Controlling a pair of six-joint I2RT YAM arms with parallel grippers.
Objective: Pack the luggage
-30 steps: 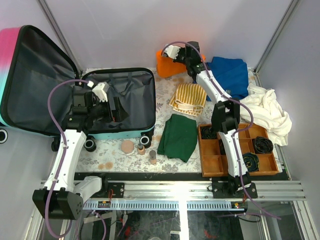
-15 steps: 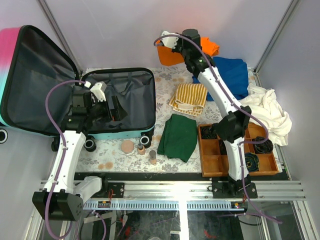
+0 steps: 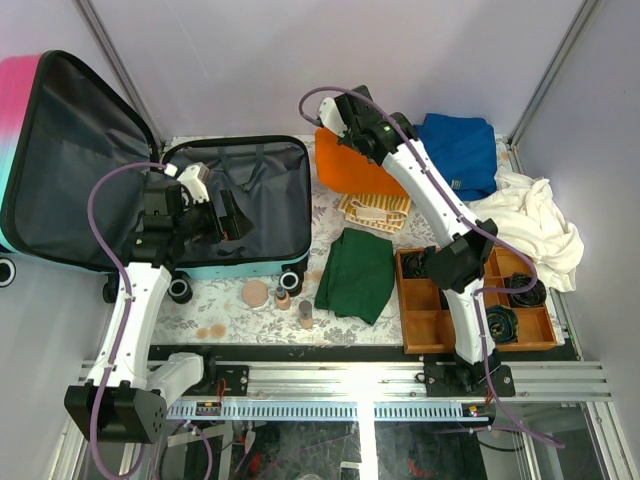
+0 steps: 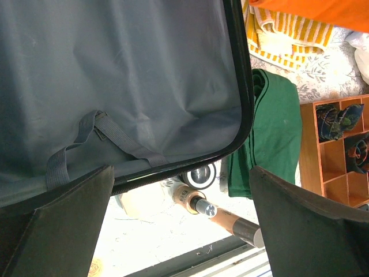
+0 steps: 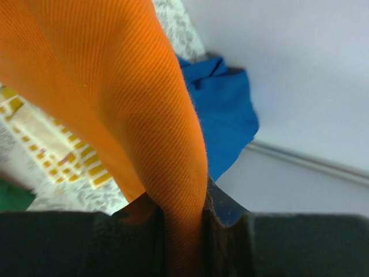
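The luggage (image 3: 270,190) lies open at the left of the table, its pink-to-teal lid (image 3: 70,160) propped up and its grey lining (image 4: 115,86) bare. My left gripper (image 3: 225,215) hovers over the front of the open half, jaws wide open and holding nothing (image 4: 179,225). My right gripper (image 3: 335,125) is shut on an orange cloth (image 3: 355,170), which hangs from it above the striped towel (image 3: 375,208). In the right wrist view the orange cloth (image 5: 115,104) is pinched between the right gripper's (image 5: 184,231) fingers.
A green cloth (image 3: 357,272) lies folded mid-table. A blue cloth (image 3: 460,150) and a white cloth (image 3: 535,225) sit at the back right. A wooden compartment tray (image 3: 425,325) holds cables. A round compact (image 3: 256,293) and small bottles (image 3: 283,299) stand by the suitcase wheels.
My right arm has lifted the orange cloth off the back of the table and carried it forward over the striped towel. The left arm has barely moved.
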